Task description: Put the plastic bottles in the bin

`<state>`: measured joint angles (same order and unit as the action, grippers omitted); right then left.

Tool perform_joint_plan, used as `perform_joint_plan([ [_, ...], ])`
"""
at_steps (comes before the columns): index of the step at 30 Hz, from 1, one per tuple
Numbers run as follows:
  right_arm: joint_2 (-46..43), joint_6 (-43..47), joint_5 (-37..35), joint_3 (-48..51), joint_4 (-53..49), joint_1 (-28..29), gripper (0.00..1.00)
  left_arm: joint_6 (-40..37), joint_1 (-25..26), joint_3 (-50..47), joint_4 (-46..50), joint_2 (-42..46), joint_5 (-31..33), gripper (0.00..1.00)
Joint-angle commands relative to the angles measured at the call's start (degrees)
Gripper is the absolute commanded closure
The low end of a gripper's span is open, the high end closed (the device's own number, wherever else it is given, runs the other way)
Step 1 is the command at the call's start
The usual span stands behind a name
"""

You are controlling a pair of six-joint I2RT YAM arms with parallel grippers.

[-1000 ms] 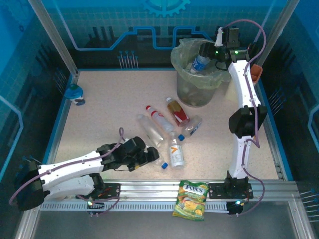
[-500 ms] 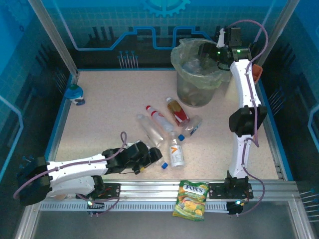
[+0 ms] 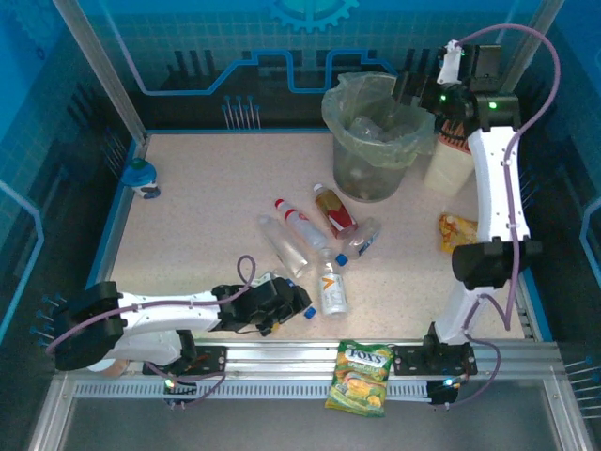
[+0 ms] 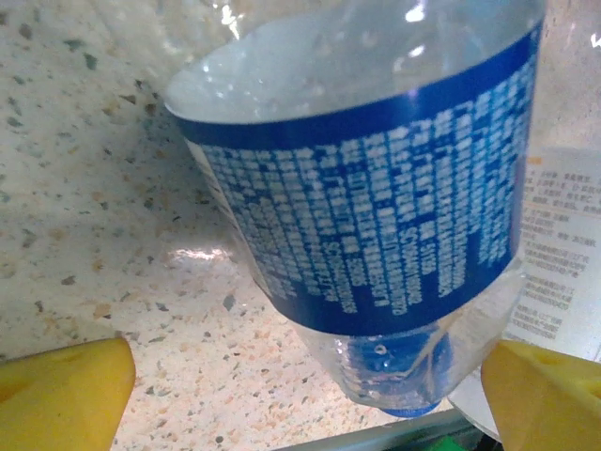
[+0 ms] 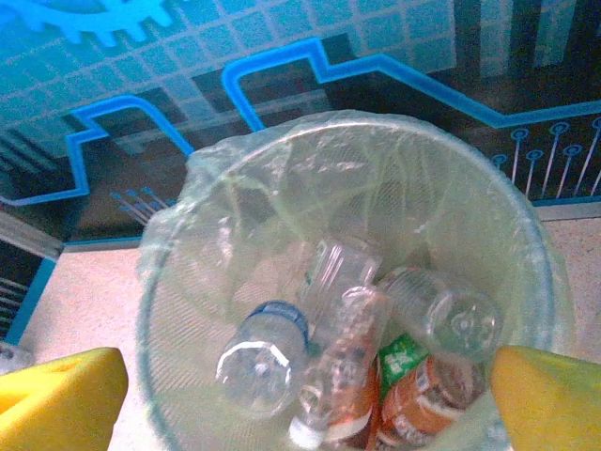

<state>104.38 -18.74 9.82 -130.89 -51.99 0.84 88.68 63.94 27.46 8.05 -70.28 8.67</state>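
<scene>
Standing wide apart, the left gripper's (image 4: 302, 387) yellow pads (image 4: 56, 390) flanked a clear plastic bottle with a blue label (image 4: 376, 188), not pinching it as it lay on the speckled beige table (image 3: 207, 207). The right gripper (image 5: 300, 395) gaped empty above the round grey bin lined with a pale green bag (image 5: 531, 235), several bottles (image 5: 343, 352) heaped inside. Other loose bottles (image 3: 331, 287) lay mid-table.

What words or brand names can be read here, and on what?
"FOX'S": on the yellow-green candy bag.
Blue label of the clear plastic bottle: white print, too blurred to read.
White label beside it: print too small to read.
</scene>
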Motion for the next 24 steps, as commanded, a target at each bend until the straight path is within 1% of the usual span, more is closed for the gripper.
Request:
perform_joint_plan([
  [1,-5.4,1.9,3.1,4.6,-0.2,1.4,0.00,2.7,0.2,0.0,-2.5,-1.0,4.6,0.08],
  [6,-11.4,1.7,6.3,11.7,1.1,2.7,0.00,2.8,0.1,0.0,-2.7,-1.8,6.5,0.18],
  [9,-14.3,1.8,8.1,15.1,1.5,3.7,0.00,2.4,-0.3,0.0,-1.6,-1.2,7.8,0.25],
  [12,-17.1,1.9,14.0,19.3,3.6,4.4,0.01,1.2,-0.9,0.3,0.2,0.1,9.3,0.33],
  [14,-18.9,1.4,16.0,21.7,4.6,5.2,0.01,-0.2,-1.3,1.4,2.6,1.1,10.2,0.35],
  [17,-21.2,1.7,17.0,24.1,4.4,6.3,0.01,-1.8,-1.7,3.1,6.7,2.1,10.8,0.38],
  [19,-22.7,1.9,18.0,25.5,4.3,6.8,0.01,-2.4,-2.2,3.1,7.8,3.0,10.6,0.40],
  [21,-24.1,1.8,19.6,27.2,4.4,6.8,0.01,-3.3,-3.0,2.9,8.1,4.3,10.4,0.40],
  [24,-26.5,1.8,20.5,29.7,4.4,7.1,0.01,-7.1,-4.4,3.7,10.8,7.6,11.1,0.40],
])
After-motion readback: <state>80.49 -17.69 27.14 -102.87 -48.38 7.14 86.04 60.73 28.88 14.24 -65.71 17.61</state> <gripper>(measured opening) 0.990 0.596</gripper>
